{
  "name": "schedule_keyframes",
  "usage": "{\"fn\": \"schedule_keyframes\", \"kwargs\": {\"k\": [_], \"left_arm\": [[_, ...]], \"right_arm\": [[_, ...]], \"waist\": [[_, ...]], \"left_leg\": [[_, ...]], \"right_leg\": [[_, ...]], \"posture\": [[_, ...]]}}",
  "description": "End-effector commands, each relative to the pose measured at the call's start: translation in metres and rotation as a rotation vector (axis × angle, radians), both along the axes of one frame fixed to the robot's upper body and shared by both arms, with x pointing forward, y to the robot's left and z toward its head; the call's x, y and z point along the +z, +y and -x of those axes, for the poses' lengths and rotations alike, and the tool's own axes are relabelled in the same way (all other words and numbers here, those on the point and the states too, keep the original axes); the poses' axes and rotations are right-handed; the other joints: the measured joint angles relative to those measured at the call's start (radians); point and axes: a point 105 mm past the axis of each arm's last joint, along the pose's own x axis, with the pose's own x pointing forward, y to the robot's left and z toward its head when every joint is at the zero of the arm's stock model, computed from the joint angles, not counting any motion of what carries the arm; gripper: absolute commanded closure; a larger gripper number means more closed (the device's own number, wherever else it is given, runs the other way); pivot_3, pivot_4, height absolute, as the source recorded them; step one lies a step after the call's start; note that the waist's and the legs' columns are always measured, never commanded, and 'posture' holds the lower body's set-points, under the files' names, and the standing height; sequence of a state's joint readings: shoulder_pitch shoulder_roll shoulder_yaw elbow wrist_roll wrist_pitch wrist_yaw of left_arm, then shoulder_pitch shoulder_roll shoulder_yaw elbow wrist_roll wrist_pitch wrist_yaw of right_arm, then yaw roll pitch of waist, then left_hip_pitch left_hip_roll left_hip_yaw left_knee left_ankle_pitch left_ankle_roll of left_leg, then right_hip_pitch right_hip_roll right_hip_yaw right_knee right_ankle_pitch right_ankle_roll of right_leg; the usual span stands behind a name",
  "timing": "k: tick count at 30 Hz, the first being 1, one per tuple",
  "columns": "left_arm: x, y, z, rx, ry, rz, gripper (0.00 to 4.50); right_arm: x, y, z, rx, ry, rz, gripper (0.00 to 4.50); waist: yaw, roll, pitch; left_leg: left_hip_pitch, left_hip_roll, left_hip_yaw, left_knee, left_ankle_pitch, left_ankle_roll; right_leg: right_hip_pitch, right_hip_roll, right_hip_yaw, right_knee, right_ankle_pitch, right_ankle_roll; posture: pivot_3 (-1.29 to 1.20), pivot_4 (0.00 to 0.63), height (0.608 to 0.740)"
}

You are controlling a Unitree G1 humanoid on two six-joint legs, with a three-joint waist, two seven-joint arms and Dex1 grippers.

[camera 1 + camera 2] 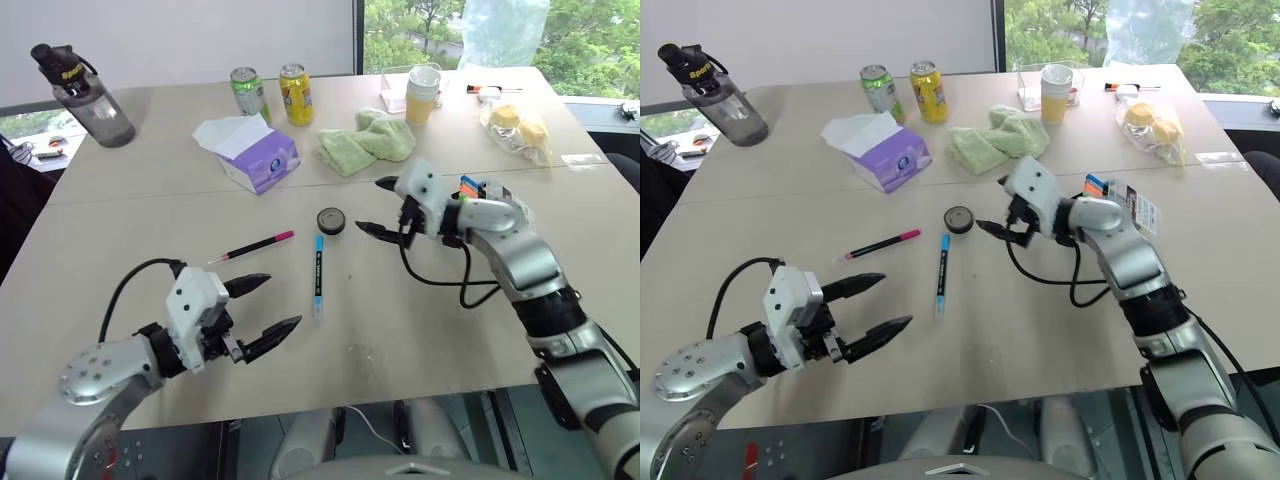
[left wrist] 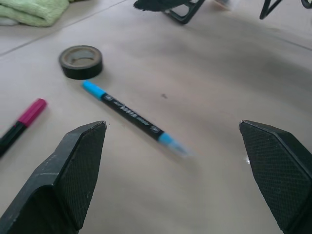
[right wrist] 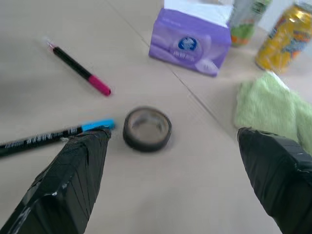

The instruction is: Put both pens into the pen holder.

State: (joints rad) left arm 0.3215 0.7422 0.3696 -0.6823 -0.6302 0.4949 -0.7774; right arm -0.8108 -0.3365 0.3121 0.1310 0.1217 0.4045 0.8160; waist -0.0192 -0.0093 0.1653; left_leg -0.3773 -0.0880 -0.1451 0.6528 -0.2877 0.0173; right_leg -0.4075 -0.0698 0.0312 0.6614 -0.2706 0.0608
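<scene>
We see both pens (image 1: pixel 318 273) free on the counter (image 1: pixel 420 320); from the head, the pen holder (image 1: pixel 477 188) behind the released right end effector (image 1: pixel 379 207); left end effector (image 1: pixel 272 305) released.

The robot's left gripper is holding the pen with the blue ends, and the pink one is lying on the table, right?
Not quite. The left gripper is open and empty; the blue-ended pen lies on the table, as the left eye view shows. The pink-ended pen is on the table too.

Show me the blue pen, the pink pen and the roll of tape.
Blue pen (image 1: pixel 318 275): left eye view, middle of its black barrel.
Pink pen (image 1: pixel 254 246): left eye view, middle of its barrel.
Tape (image 1: pixel 331 221): left eye view, the roll's top.
</scene>
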Motion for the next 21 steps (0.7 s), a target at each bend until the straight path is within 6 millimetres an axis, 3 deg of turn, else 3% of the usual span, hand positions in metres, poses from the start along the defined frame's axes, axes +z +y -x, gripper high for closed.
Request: {"fn": "schedule_keyframes", "kwargs": {"k": [1, 4, 10, 13, 20, 21], "left_arm": [[0.006, 0.013, -0.001, 0.069, -0.032, -0.032, 0.0], [0.005, 0.023, 0.003, 0.142, -0.037, -0.032, 0.0], [0.003, 0.037, 0.018, 0.241, -0.026, -0.017, 0.0], [-0.002, 0.039, 0.025, 0.263, -0.004, -0.016, 0.0], [-0.005, 0.04, 0.023, 0.275, -0.013, -0.017, 0.0], [-0.005, 0.04, 0.022, 0.275, -0.015, -0.018, 0.0]], "right_arm": [[0.007, 0.03, 0.002, 0.087, -0.005, 0.071, 0.03], [-0.003, 0.05, 0.005, 0.147, 0.016, 0.153, 0.03], [-0.025, 0.063, 0.001, 0.164, 0.055, 0.253, 0.03], [-0.036, 0.067, -0.008, 0.132, 0.093, 0.277, 0.89], [-0.047, 0.073, -0.027, 0.073, 0.09, 0.366, 4.25], [-0.048, 0.073, -0.029, 0.061, 0.092, 0.376, 4.39]], "waist": [[-0.01, 0.0, 0.0], [-0.023, 0.0, 0.0], [-0.022, 0.0, 0.0], [-0.024, 0.0, 0.0], [-0.024, 0.0, 0.0], [-0.024, 0.0, 0.0]], "left_leg": [[-0.005, 0.0, 0.0, 0.001, 0.0, 0.0], [-0.006, 0.0, 0.0, 0.001, 0.0, 0.0], [-0.005, 0.0, 0.0, 0.001, 0.0, -0.001], [-0.005, 0.0, 0.001, 0.001, 0.001, -0.001], [-0.004, 0.001, 0.001, 0.0, 0.001, -0.002], [-0.004, 0.001, 0.001, 0.0, 0.001, -0.002]], "right_leg": [[-0.005, 0.0, 0.0, 0.001, 0.0, 0.0], [-0.006, 0.0, -0.002, 0.001, 0.0, 0.0], [-0.006, -0.001, -0.002, 0.001, 0.0, 0.0], [-0.006, 0.0, -0.001, 0.002, 0.001, -0.001], [-0.007, 0.001, -0.001, 0.003, 0.001, -0.002], [-0.007, 0.001, -0.001, 0.003, 0.001, -0.002]], "posture": [[0.0, 0.15, 0.74], [0.0, 0.15, 0.74], [0.0, 0.15, 0.74], [0.0, 0.15, 0.74], [0.0, 0.15, 0.74], [0.0, 0.15, 0.74]]}}
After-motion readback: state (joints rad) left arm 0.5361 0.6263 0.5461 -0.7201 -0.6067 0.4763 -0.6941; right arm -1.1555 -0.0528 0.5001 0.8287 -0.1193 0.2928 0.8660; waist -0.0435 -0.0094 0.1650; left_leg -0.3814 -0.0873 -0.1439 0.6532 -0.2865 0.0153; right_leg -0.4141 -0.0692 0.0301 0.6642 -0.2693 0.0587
